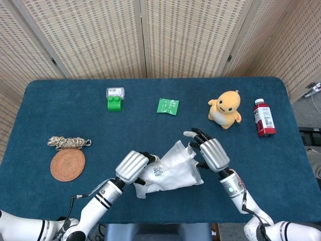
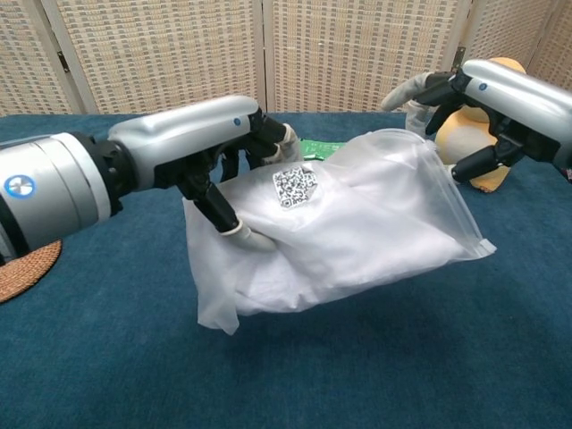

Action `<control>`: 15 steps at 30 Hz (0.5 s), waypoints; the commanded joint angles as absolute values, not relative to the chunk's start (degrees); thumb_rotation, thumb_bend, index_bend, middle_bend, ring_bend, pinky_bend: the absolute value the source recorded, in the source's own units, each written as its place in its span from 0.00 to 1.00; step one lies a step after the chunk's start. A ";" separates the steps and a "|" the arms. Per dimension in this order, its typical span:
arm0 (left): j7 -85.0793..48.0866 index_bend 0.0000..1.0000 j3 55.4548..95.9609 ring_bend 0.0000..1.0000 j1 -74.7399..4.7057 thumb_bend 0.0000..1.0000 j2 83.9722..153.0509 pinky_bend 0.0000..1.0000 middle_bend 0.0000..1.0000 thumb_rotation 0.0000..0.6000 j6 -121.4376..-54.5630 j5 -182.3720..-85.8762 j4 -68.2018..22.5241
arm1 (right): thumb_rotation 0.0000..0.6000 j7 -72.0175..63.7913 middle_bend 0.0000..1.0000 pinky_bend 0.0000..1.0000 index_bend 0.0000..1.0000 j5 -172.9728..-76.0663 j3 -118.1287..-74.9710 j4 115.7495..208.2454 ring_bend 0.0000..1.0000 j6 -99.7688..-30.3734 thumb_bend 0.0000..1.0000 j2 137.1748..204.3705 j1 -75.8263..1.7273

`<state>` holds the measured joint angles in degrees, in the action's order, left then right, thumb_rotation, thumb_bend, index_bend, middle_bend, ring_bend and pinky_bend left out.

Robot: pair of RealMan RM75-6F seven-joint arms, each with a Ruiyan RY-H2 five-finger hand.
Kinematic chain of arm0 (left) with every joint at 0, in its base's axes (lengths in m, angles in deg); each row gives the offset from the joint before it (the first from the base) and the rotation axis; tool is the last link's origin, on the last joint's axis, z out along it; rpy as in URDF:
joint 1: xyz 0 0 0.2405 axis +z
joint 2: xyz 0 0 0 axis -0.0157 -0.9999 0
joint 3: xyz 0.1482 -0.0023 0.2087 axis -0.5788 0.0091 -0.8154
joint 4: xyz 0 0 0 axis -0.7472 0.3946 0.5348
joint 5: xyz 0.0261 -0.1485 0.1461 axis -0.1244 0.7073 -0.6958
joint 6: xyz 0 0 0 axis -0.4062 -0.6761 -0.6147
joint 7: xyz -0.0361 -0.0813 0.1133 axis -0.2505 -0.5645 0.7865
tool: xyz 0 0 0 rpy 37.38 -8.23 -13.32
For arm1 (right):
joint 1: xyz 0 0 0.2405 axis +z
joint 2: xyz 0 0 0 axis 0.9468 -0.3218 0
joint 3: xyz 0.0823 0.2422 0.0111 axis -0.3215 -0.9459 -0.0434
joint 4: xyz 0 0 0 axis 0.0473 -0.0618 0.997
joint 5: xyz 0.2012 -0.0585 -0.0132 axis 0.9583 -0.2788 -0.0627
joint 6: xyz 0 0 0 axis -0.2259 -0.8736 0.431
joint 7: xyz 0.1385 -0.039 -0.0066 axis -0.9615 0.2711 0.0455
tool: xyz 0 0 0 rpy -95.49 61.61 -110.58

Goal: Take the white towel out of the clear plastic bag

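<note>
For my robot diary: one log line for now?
left hand: holds clear bag | towel: inside | right hand: closing at mouth

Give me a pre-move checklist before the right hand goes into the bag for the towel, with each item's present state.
1. Left hand holds the clear plastic bag: ok, its fingers grip the closed end beside the QR label.
2. Bag is off the table: ok, it hangs lifted in the chest view.
3. Bag mouth faces the right hand: ok, the zip edge is on that side.
4. Mouth is open wide enough: cannot tell.
5. Right hand is free to reach in: cannot tell, fingers closing at the mouth.
6. White towel is inside: ok, white bulk fills the bag.
</note>
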<state>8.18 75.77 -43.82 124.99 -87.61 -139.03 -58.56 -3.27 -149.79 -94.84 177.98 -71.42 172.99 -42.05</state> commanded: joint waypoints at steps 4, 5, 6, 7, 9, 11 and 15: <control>9.30 0.30 75.70 0.37 -42.83 0.15 125.13 0.54 0.44 1.00 -89.16 -137.67 -57.89 | 1.00 -2.75 0.23 0.33 0.73 -148.55 -96.55 176.99 0.10 -69.29 0.56 174.14 -39.66; 9.62 0.27 75.59 0.34 -42.69 0.15 125.09 0.53 0.39 1.00 -89.37 -137.56 -57.80 | 1.00 -2.68 0.23 0.33 0.73 -148.39 -96.74 176.80 0.10 -69.00 0.56 174.35 -39.33; 10.01 0.25 75.48 0.31 -42.56 0.14 125.03 0.51 0.35 1.00 -89.57 -137.42 -57.73 | 1.00 -2.60 0.23 0.33 0.73 -148.22 -96.91 176.61 0.10 -68.73 0.56 174.56 -39.02; 10.39 0.22 75.36 0.28 -42.43 0.13 125.00 0.50 0.30 1.00 -89.76 -137.20 -57.71 | 1.00 -2.53 0.23 0.33 0.73 -148.04 -97.08 176.41 0.10 -68.50 0.56 174.75 -38.73; 11.31 0.15 75.11 0.21 -42.13 0.10 124.91 0.45 0.16 1.00 -90.08 -136.42 -57.78 | 1.00 -2.49 0.23 0.33 0.73 -147.60 -97.44 175.96 0.10 -68.07 0.56 175.16 -38.16; 12.05 0.10 74.97 0.15 -41.88 0.07 124.80 0.41 0.06 1.00 -90.26 -135.45 -58.04 | 1.00 -2.49 0.23 0.33 0.73 -147.18 -97.71 175.51 0.10 -67.71 0.56 175.46 -37.70; 13.25 0.02 74.77 0.05 -41.59 0.04 124.73 0.34 0.00 1.00 -90.60 -134.26 -58.26 | 1.00 -2.62 0.23 0.33 0.73 -146.62 -97.90 174.80 0.10 -67.32 0.56 175.79 -37.13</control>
<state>13.11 74.84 -41.68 124.76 -90.50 -134.40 -58.19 -2.60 -146.68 -97.87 174.85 -67.37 175.75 -37.18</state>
